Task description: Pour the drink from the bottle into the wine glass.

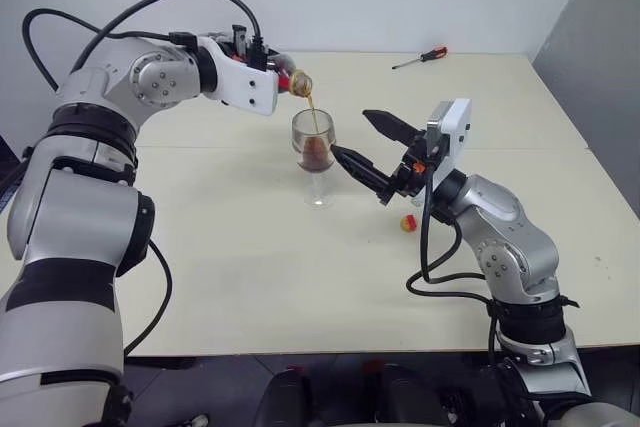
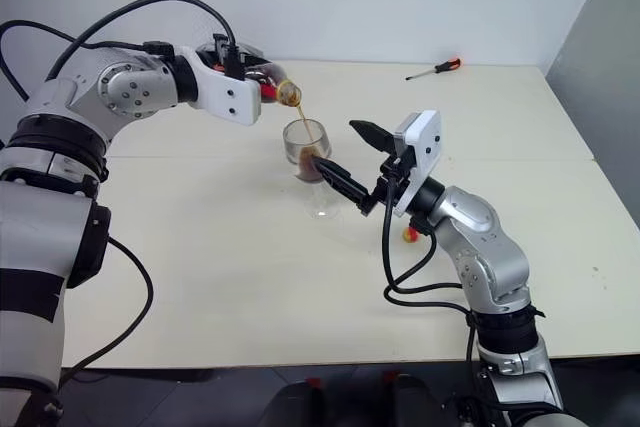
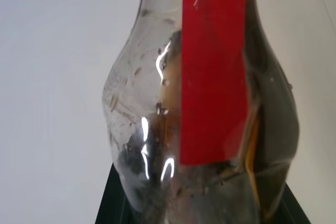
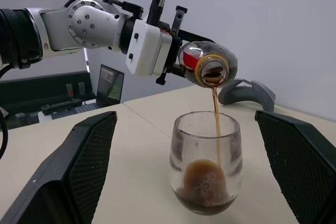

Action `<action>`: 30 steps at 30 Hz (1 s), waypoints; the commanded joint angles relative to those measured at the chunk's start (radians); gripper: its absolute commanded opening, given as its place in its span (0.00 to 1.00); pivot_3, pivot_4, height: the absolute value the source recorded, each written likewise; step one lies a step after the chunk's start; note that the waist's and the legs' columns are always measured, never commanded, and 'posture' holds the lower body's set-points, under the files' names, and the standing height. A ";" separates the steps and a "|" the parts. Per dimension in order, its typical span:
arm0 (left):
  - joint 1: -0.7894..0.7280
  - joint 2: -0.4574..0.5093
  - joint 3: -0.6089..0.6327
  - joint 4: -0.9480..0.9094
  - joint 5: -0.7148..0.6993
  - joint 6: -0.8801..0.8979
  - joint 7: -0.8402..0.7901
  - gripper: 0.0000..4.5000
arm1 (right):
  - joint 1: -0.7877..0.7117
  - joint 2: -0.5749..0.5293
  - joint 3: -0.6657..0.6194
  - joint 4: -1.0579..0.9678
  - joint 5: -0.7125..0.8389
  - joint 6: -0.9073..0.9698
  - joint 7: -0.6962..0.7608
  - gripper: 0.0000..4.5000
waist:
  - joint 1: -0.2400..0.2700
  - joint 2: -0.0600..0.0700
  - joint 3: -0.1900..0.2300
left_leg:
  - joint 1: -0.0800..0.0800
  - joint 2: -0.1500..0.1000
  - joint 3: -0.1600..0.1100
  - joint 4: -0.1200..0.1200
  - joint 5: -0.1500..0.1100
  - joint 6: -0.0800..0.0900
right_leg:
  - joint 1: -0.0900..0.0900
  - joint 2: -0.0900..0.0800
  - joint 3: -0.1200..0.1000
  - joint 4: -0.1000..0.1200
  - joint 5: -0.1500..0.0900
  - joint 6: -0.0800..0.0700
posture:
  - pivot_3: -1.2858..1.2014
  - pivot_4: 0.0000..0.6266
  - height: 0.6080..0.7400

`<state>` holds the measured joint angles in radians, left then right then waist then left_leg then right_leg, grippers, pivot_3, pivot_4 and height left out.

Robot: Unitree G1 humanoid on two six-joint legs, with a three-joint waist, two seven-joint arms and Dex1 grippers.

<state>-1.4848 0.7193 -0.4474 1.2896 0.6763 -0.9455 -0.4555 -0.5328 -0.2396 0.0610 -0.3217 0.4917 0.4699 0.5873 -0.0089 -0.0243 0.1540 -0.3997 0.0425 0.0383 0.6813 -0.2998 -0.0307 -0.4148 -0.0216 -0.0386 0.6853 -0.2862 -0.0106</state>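
Pouring is midway: left gripper (image 4: 173, 45), clamped on the squat clear plastic bottle (image 4: 207, 64), streams dark cola-like drink (image 4: 216, 124) into the clear stemmed wine glass (image 1: 314, 152), bowl partly filled; right gripper (image 1: 372, 147), jaws apart, faces it.

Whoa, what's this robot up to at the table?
It is pouring a drink. The left gripper holds a small clear bottle tipped over a wine glass, and a thin stream of dark cola-like drink runs into the bowl, which is partly filled. The right gripper stands open, both fingers pointing toward the glass, not holding it. The bottle's yellow cap lies on the table, and a screwdriver rests at its far edge.
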 commanded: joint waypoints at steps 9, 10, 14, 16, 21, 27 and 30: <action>-0.055 0.032 -0.004 -0.016 0.005 -0.013 0.018 0.23 | -0.025 -0.005 -0.017 -0.014 -0.005 -0.032 -0.004 1.00 | 0.000 0.000 0.000 | 0.000 0.000 0.000 0.000 0.000 0.000 | 0.000 0.000 0.000 0.001 0.000 0.000 | 0.52 0.24 1.00; -0.057 0.033 -0.007 -0.015 0.007 -0.012 0.020 0.23 | -0.026 -0.006 -0.017 -0.013 -0.005 -0.032 -0.004 1.00 | 0.000 0.000 0.000 | 0.000 0.000 0.000 0.000 0.000 0.000 | 0.000 0.000 0.000 0.001 0.000 0.000 | 0.52 0.24 1.00; -0.059 0.034 -0.013 -0.015 0.012 -0.013 0.027 0.23 | -0.029 -0.006 -0.018 -0.008 -0.008 -0.035 -0.004 1.00 | 0.000 0.000 0.000 | 0.000 0.000 0.000 0.000 0.000 0.000 | 0.000 0.000 0.000 0.001 0.000 0.000 | 0.52 0.24 1.00; -0.059 0.036 -0.017 -0.015 0.018 -0.017 0.029 0.23 | -0.030 -0.006 -0.018 -0.007 -0.009 -0.036 -0.003 1.00 | 0.000 0.000 0.000 | 0.000 0.000 0.000 0.000 0.000 0.000 | 0.000 0.000 0.000 0.001 0.000 0.000 | 0.52 0.24 1.00; -0.065 0.040 -0.020 -0.014 0.026 -0.021 0.033 0.23 | -0.033 -0.007 -0.020 -0.002 -0.011 -0.039 -0.002 1.00 | 0.000 0.000 0.000 | 0.000 0.000 0.000 0.000 0.000 0.000 | -0.001 0.000 0.000 0.001 0.000 0.000 | 0.52 0.24 1.00; -0.072 0.039 -0.021 -0.011 0.033 -0.018 0.038 0.23 | -0.039 -0.007 -0.021 0.006 -0.012 -0.043 -0.002 1.00 | 0.000 0.000 0.000 | 0.000 0.000 0.001 0.000 0.000 0.000 | -0.001 0.000 0.001 0.003 0.000 0.000 | 0.52 0.24 1.00; -0.074 0.039 -0.024 -0.010 0.036 -0.017 0.041 0.23 | -0.043 -0.008 -0.020 0.012 -0.013 -0.047 -0.003 1.00 | 0.000 0.000 0.000 | 0.000 0.000 0.001 0.000 0.000 0.000 | -0.002 0.000 0.001 0.003 0.000 0.000 | 0.52 0.24 1.00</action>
<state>-1.5097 0.7390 -0.4760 1.2898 0.7165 -0.9635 -0.4357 -0.5515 -0.2428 0.0593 -0.2940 0.4830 0.4484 0.5868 -0.0092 -0.0243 0.1540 -0.3997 0.0423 0.0397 0.6816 -0.2998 -0.0307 -0.4164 -0.0216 -0.0379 0.6883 -0.2862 -0.0106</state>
